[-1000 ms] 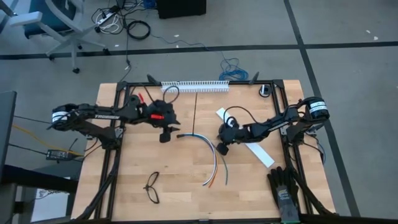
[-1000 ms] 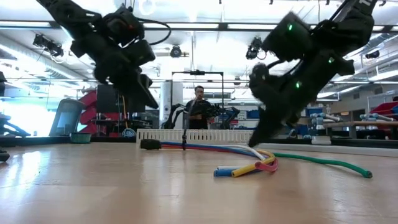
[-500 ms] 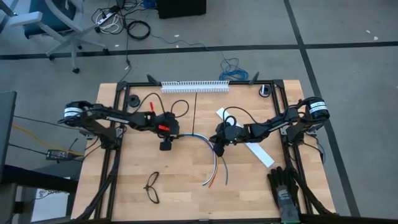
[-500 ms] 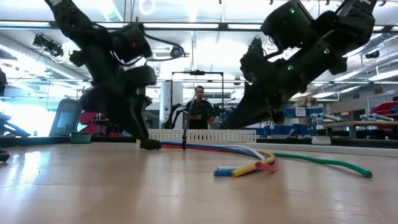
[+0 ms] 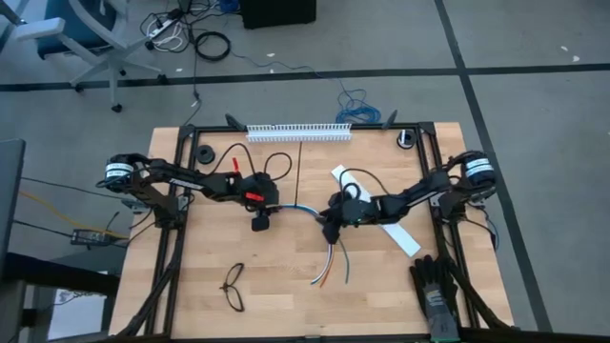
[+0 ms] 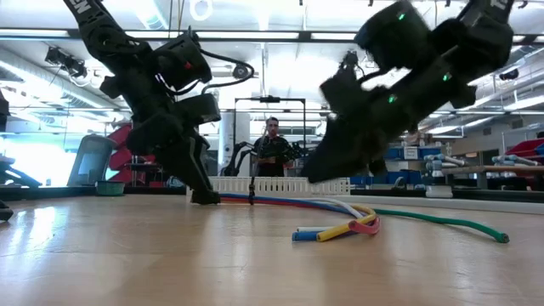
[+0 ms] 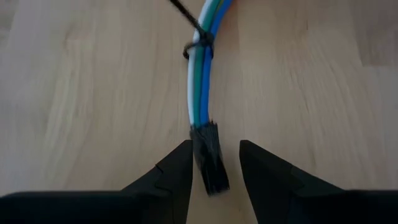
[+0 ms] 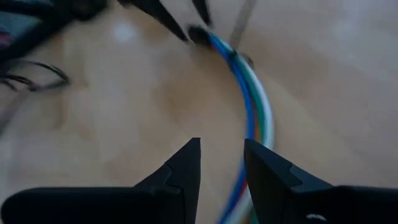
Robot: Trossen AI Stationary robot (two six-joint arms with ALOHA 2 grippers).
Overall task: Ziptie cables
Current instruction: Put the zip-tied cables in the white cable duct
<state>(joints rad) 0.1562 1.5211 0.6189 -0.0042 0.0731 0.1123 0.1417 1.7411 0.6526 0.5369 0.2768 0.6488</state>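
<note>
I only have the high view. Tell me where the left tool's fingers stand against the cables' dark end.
Observer: In the left wrist view, the left tool is open, and its fingers straddle the dark end of the cables.
Operator: Report the ziptie.
Observer: The ziptie loops around the bundle just past that end.
Operator: Now the right tool.
Observer: The right tool is open with the blue and white cables showing between its fingers. The cables curve below it.
</note>
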